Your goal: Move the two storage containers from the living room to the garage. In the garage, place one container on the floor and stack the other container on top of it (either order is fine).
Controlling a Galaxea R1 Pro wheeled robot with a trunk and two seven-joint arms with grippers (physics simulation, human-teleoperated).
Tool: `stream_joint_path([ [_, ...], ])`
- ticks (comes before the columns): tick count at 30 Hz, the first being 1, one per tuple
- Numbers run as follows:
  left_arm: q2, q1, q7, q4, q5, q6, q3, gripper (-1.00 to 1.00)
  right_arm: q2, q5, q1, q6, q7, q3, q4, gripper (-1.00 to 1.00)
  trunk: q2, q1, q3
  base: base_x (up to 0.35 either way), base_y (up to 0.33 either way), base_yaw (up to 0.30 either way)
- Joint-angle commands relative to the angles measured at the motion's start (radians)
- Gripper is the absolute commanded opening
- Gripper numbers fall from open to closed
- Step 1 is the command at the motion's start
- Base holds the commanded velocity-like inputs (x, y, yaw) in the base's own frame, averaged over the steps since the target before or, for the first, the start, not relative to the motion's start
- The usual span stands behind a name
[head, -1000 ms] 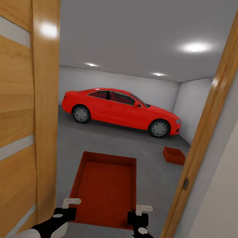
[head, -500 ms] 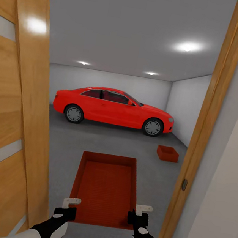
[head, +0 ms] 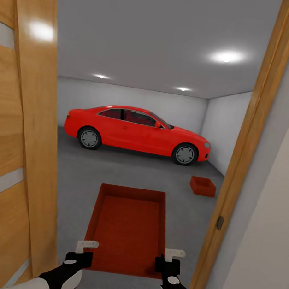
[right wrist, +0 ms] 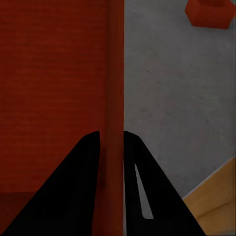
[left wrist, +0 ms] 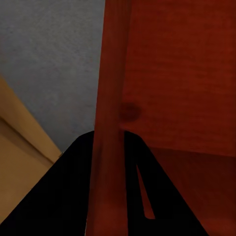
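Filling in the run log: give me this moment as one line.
place: garage doorway | carried: box, left hand and right hand clamped on side walls | second box: floor by car

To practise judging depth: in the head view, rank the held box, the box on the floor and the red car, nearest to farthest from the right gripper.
1. Held box, in the right gripper.
2. Floor box, ahead, right.
3. Red car, by the back wall.

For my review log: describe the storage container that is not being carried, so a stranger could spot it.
Look through the doorway into the garage to the red car. On the grey floor nearer than its front wheel, by the right wall, sits a small red-orange open box, standing alone, unlike its twin.
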Motion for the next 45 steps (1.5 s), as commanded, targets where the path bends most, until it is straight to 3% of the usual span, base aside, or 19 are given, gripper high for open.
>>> stream_joint_path([
  [1, 0.011, -0.001, 0.008, -0.004, 0.002, 0.000, 0.002, -1.00, 0.001, 0.024, -0.001, 0.002, 0.002, -0.046, 0.002, -1.00, -0.002, 0.000, -0.002, -0.030, -0.129, 0.000],
  [16, 0.012, -0.001, 0.004, -0.004, 0.002, 0.000, 0.003, -1.00, 0.001, 0.024, -0.001, 0.002, 0.002, -0.046, 0.002, -1.00, -0.002, 0.000, -0.002, 0.025, -0.017, 0.000],
  [42, 0.012, -0.002, 0.002, -0.004, 0.002, 0.000, 0.002, -1.00, 0.001, 0.024, -0.001, 0.002, 0.001, -0.046, 0.002, -1.00, -0.002, 0.000, -0.002, 0.308, 0.000, 0.000],
  [43, 0.007, -0.002, 0.002, -0.005, 0.006, -0.002, -0.005, -1.00, 0.000, 0.017, -0.001, 0.002, 0.001, -0.015, 0.002, -1.00, -0.001, 0.000, -0.002, 0.000, 0.000, 0.000],
  [45, 0.009, -0.002, 0.003, -0.003, 0.014, -0.005, -0.011, -1.00, 0.003, 0.005, -0.001, -0.002, -0.002, 0.002, 0.002, -1.00, -0.001, 0.000, -0.002, 0.000, 0.000, 0.000],
])
